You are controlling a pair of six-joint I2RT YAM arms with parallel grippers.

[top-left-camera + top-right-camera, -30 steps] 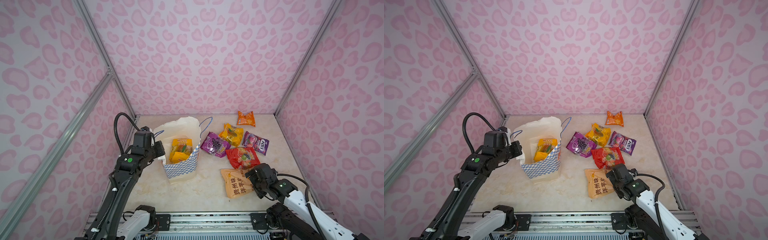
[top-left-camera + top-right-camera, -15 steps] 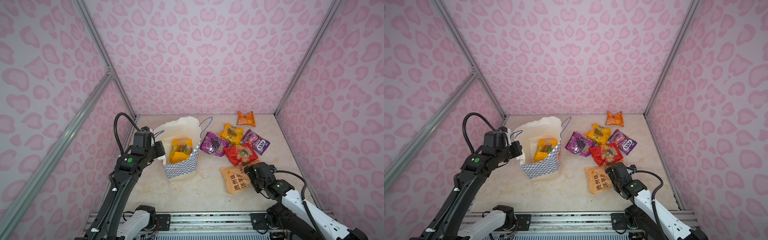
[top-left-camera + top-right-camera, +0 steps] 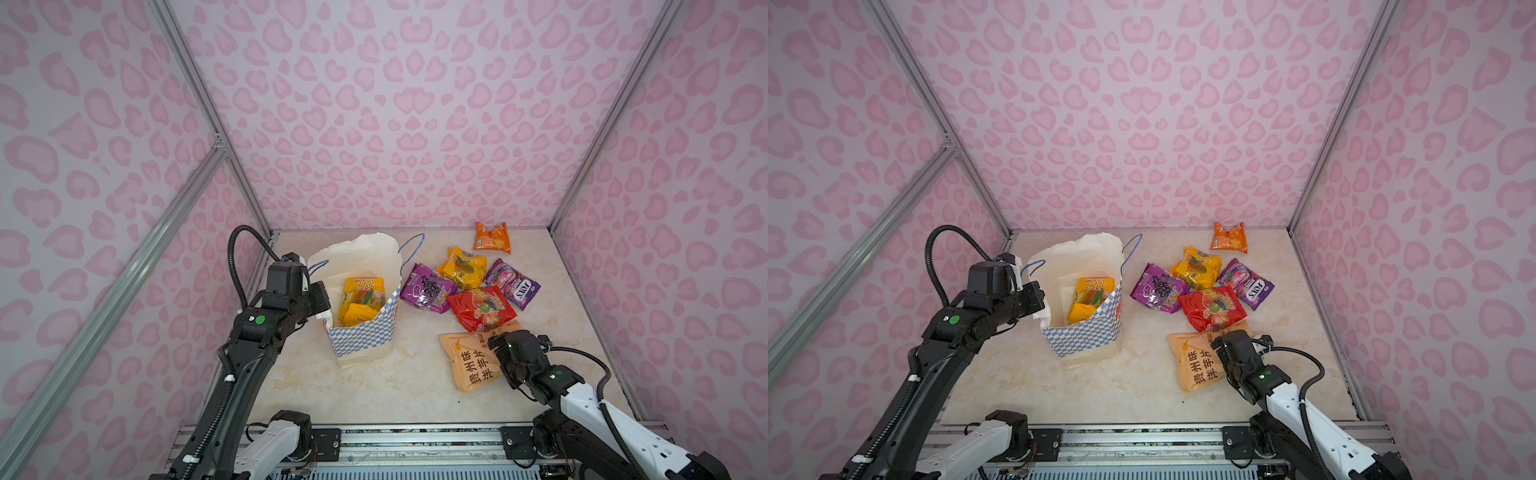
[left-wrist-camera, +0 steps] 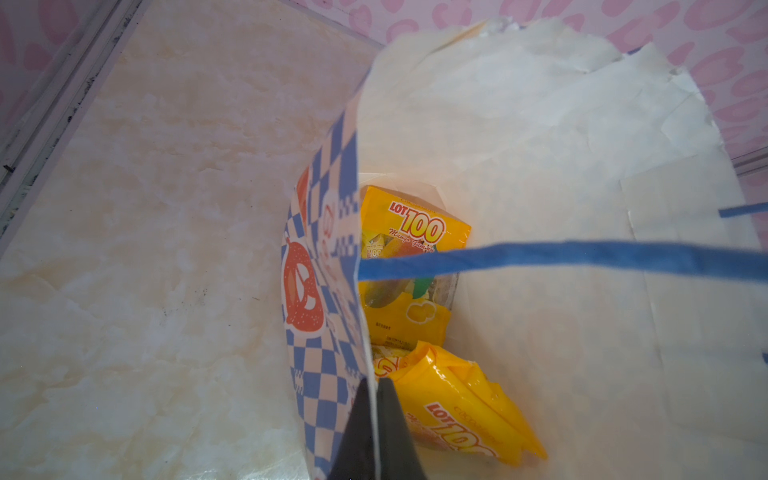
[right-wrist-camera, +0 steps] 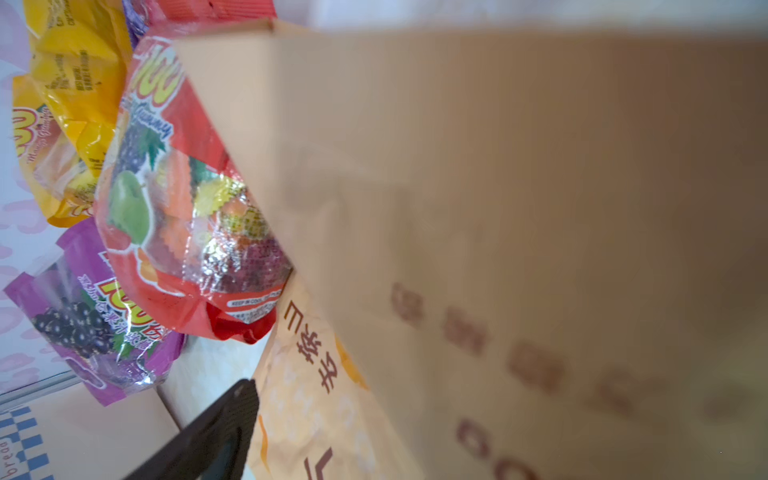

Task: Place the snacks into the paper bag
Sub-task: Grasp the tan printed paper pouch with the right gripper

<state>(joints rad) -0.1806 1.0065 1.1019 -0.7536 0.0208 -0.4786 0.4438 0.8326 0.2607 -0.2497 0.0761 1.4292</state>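
Listing stock, largest first: surface (image 3: 365, 386), pale marble look, carries everything. Paper bag (image 3: 361, 336), upright on the left half, thin and floppy; my left pincer (image 4: 372, 384) is clamped on its left-hand rim, and two yellow packets (image 3: 361, 297) lie inside. Large pale-orange packet (image 3: 469, 361), front right, looks light, crinkly and probably slippery; my right pincer (image 3: 496, 344) is closed on its right edge, holding it, and I judge the sealed edge the safest hold. Red packet (image 3: 482, 307) overlaps its far corner. Purple grape packet (image 3: 428, 286), third yellow packet (image 3: 463, 268) and purple sweets packet (image 3: 513, 284) cluster just behind. Small orange packet (image 3: 492, 237) lies alone near the back wall.
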